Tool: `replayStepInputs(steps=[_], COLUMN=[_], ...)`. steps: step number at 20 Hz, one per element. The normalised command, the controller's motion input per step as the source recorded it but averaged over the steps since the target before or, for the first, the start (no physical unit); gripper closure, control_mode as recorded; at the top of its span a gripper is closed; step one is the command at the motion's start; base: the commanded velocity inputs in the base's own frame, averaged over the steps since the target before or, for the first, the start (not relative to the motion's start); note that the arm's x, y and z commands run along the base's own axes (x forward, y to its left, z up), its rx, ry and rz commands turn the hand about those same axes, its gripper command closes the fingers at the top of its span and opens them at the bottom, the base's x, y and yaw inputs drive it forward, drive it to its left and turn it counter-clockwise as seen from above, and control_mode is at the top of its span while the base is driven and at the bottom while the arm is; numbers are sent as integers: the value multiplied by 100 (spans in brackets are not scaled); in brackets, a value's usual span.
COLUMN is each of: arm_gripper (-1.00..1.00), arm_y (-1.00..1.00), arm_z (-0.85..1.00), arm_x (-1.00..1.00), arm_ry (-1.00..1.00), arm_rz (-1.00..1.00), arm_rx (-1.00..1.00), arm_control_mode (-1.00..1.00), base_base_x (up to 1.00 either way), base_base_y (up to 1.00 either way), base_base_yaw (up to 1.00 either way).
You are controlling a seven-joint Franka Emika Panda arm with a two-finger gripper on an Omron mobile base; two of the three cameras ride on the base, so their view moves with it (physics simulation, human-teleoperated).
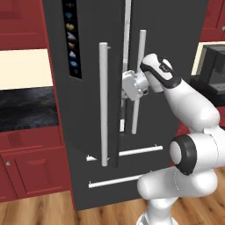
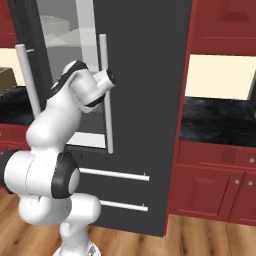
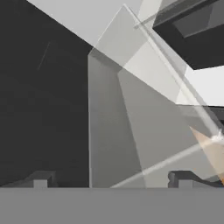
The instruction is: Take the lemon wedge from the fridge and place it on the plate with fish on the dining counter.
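Our gripper (image 3: 111, 178) gapes wide and empty at the fridge (image 1: 92, 110) door's edge; we judge the lemon wedge lies deeper inside, ahead, unseen.

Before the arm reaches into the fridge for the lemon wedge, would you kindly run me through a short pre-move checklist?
1. Fridge door open: partly. In the right base view the left door stands ajar and the white interior shows; the right door looks closed. Whether the gap is wide enough for the arm: cannot tell.
2. Gripper open and empty: ok. The fingertips stand wide apart with nothing between them.
3. Gripper clear of the bar handles: cannot tell; in the left base view the hand sits close beside the right-hand bars.
4. Lemon wedge located: not ok; not yet spotted on the shelves.
5. Plate with fish located: not ok.
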Motion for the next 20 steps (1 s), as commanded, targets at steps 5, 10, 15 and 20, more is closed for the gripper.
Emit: replayStepInputs(steps=[5, 10, 15, 20], arm_gripper=[-100, -100, -100, -100], arm_y=[100, 100, 100, 100], arm_z=[-17, -27, -26, -27], arm_x=[-63, -27, -38, -20], arm_ry=[-1, -1, -7, -4], arm_rz=[15, 4, 0, -1], arm_rx=[0, 0, 2, 3], arm_control_mode=[-100, -100, -100, -100], base_base_x=[0, 0, 0, 0], base_base_y=[0, 0, 0, 0], base_base_yaw=[0, 0, 0, 0])
